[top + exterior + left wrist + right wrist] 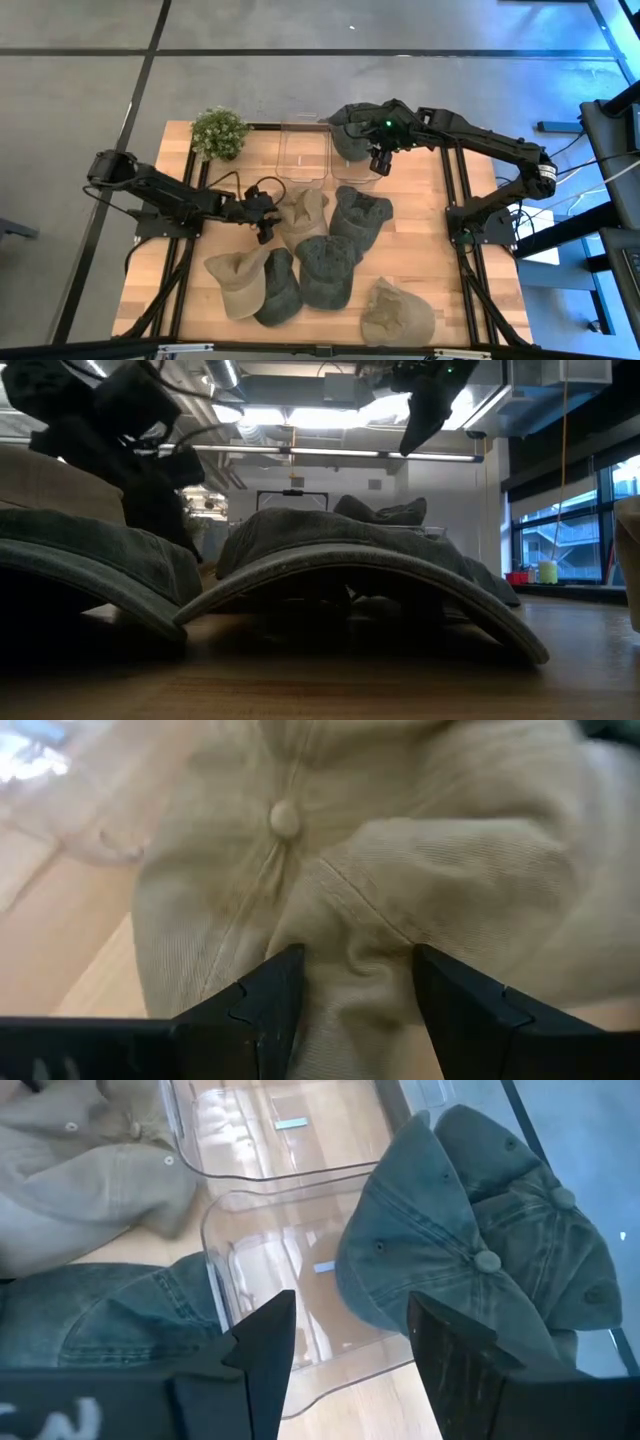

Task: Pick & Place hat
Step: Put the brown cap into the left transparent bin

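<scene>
A: Item one, left pincer (268,222). Position and state?

B: Low over the middle of the wooden desk (420,290), at the edge of the tan hat (303,212). In the left wrist view its two dark fingers (262,1005) stand apart with a raised fold of the tan hat's crown (400,890) between them. The cloth fills the gap and touches both inner faces, yet whether it is truly pinched cannot be told. The hat lies on the desk, not lifted.

A: Item two, right pincer (379,160).

B: Raised above the far edge of the desk, over the right-hand clear bin (352,165). Its fingers (262,1345) are spread part-way and hold nothing; bare air and the bin's rim (262,1198) show between them.

A: Item three, hats already placed?

B: Two grey-green hats (480,1260), overlapping, at the right-hand clear bin, crown buttons up, draped against the bin's far wall. A second clear bin (303,150) stands just beside it, to the left.

A: Item four, hats remaining on the desk?

B: Beside the tan hat, a dark green hat (360,215) to its right; below them another dark green hat (325,268); a tan hat with brim (238,280) and a dark hat (280,290) overlapping at the near left; an olive hat (395,315) alone at the near right.

A: Item five, other objects?

B: A small potted plant (219,132) at the far left corner.
</scene>
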Robot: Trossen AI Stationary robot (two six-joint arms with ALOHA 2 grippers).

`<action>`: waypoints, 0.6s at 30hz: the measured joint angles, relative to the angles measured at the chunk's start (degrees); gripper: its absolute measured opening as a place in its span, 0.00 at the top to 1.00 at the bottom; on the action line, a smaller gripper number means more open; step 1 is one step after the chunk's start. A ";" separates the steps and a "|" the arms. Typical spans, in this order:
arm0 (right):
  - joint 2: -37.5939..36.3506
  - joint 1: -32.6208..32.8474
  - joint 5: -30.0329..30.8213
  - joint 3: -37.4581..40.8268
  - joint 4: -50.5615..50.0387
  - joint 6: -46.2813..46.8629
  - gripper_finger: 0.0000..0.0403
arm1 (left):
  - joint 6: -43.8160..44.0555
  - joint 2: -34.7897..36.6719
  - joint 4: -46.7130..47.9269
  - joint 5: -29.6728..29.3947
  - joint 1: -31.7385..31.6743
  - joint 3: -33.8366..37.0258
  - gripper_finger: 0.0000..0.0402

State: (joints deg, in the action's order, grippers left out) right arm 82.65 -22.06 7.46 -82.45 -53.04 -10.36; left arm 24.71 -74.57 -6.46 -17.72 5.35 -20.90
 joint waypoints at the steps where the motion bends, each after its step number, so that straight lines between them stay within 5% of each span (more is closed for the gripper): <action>1: 0.00 0.00 0.00 0.01 0.00 0.48 0.52 | 0.00 -1.37 -0.15 -0.01 -0.27 -0.25 0.54; 10: 0.00 0.00 -0.12 0.01 -0.02 1.28 0.52 | 1.69 -8.43 -2.53 0.09 -1.03 -0.70 0.59; 18: 0.00 0.00 -0.09 0.01 -0.02 1.17 0.52 | -1.71 -9.24 -6.30 2.24 -0.52 -0.54 0.85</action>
State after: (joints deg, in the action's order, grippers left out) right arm 82.65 -22.06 7.38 -82.43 -53.06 -9.19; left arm 23.00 -83.81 -12.76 -15.47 4.82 -21.44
